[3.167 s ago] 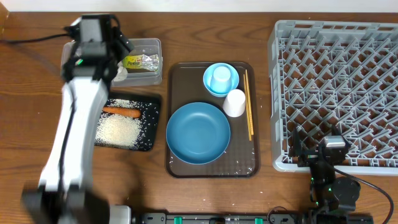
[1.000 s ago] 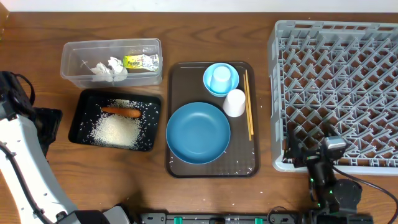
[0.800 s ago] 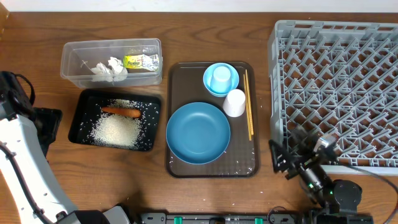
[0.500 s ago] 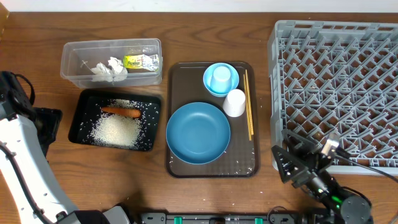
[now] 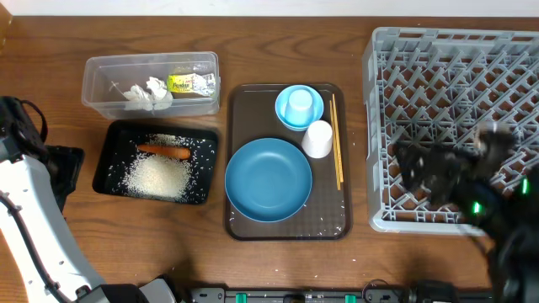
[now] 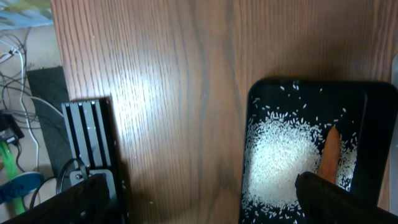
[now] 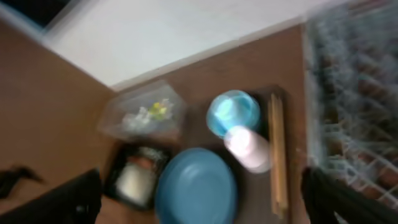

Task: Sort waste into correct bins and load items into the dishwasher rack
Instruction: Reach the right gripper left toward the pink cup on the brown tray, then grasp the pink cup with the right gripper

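The right arm [image 5: 472,181] has come up from the table's front edge and now hangs, blurred by motion, over the near left corner of the rack [image 5: 455,76]. Its wrist view is blurred too, but the right gripper [image 7: 208,199] shows its fingers wide apart with nothing between them. The left arm [image 5: 25,210], which was over the clear box [image 5: 101,93] three seconds ago, stands at the table's left edge, as it did a second ago. The left gripper [image 6: 199,193] is spread apart and empty, beside the black tray [image 5: 108,160]. Nothing on the table has shifted.

There are two bins. The clear box holds one tissue [image 5: 147,91] and one wrapper [image 5: 189,83]. The black tray holds one carrot [image 5: 164,151] and one heap of rice [image 5: 160,177].

The brown tray [image 5: 286,229] carries one blue dish [image 5: 268,179] and one small bowl [image 5: 284,115]. It also holds two cups, the light-blue cup [image 5: 299,104] sitting in the bowl and the white cup [image 5: 317,139] just beside it. One pair of chopsticks [image 5: 337,151] lies along its right side. The one rack holds none of them.
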{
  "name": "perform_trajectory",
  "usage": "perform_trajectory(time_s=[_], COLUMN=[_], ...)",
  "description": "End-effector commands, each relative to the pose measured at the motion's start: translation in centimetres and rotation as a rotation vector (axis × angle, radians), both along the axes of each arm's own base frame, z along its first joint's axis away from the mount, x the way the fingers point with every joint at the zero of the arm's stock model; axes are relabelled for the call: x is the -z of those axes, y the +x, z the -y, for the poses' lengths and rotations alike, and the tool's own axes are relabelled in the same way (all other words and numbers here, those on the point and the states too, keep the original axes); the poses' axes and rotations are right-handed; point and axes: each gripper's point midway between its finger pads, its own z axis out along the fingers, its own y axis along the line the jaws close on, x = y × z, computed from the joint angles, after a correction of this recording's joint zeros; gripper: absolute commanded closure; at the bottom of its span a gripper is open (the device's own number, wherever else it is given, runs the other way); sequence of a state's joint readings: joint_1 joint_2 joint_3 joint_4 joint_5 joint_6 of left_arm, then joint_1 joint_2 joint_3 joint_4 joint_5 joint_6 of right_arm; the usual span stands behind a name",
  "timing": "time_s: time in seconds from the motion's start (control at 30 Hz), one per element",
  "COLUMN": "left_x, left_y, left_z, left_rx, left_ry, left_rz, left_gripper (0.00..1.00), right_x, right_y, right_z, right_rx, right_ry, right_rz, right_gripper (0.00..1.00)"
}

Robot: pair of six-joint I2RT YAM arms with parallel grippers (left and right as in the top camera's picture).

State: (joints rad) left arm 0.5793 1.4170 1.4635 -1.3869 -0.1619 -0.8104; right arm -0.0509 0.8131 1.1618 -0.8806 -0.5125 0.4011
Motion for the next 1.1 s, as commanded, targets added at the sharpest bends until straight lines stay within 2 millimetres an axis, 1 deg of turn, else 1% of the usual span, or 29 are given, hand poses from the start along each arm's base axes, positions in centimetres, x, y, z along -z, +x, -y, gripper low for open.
perform_trajectory(time_s=[0.0, 0.1, 0.23, 0.3, 0.37, 0.47, 0.5, 0.53, 0.6, 0.7, 0.9, 1.03, 1.07], left_x=[0.1, 0.1, 0.1, 0.1, 0.1, 0.1, 0.1, 0.1, 0.1, 0.1, 0.1, 0.1, 0.1], left_y=[-0.2, -0.2, -0.2, -0.2, -0.2, -0.2, -0.2, -0.2, -0.2, -0.2, -0.2, -0.2, -0.2], left_z=[-0.1, -0.1, -0.1, -0.1, -0.1, -0.1, -0.1, -0.1, -0.1, -0.1, -0.1, -0.1, -0.1], left_rx=[0.001, 0.001, 0.001, 0.001, 0.001, 0.001, 0.001, 0.001, 0.001, 0.001, 0.001, 0.001, 0.001], left_ry=[0.001, 0.001, 0.001, 0.001, 0.001, 0.001, 0.001, 0.001, 0.001, 0.001, 0.001, 0.001, 0.001], left_rz=[-0.011, -0.011, -0.011, -0.011, -0.011, -0.011, -0.011, -0.011, -0.011, -0.011, -0.011, -0.011, -0.011], left_gripper=[0.02, 0.02, 0.02, 0.02, 0.02, 0.02, 0.02, 0.02, 0.02, 0.02, 0.02, 0.02, 0.02], right_x=[0.3, 2.1, 4.6, 5.5, 6.0, 6.9, 7.5, 8.0, 9.6, 12.8, 19.1, 22.8, 23.4], right_y=[2.8, 4.4, 6.2, 7.5, 9.0, 10.6, 11.3, 11.7, 12.3, 12.7, 12.4, 12.4, 12.4], right_z=[1.3, -0.1, -3.4, -5.9, -8.6, -10.8, -11.1, -11.3, -11.8, -12.8, -14.3, -14.5, -14.5], right_rx=[-0.004, -0.056, -0.164, -0.213, -0.258, -0.297, -0.293, -0.292, -0.296, -0.325, -0.395, -0.412, -0.414], right_ry=[-0.262, -0.365, -0.523, -0.567, -0.553, -0.567, -0.586, -0.592, -0.596, -0.612, -0.679, -0.720, -0.725], right_rz=[-0.048, -0.194, -0.308, -0.309, -0.278, -0.238, -0.233, -0.237, -0.273, -0.351, -0.499, -0.577, -0.590], right_gripper=[0.01, 0.01, 0.01, 0.01, 0.01, 0.01, 0.01, 0.01, 0.01, 0.01, 0.01, 0.01, 0.01])
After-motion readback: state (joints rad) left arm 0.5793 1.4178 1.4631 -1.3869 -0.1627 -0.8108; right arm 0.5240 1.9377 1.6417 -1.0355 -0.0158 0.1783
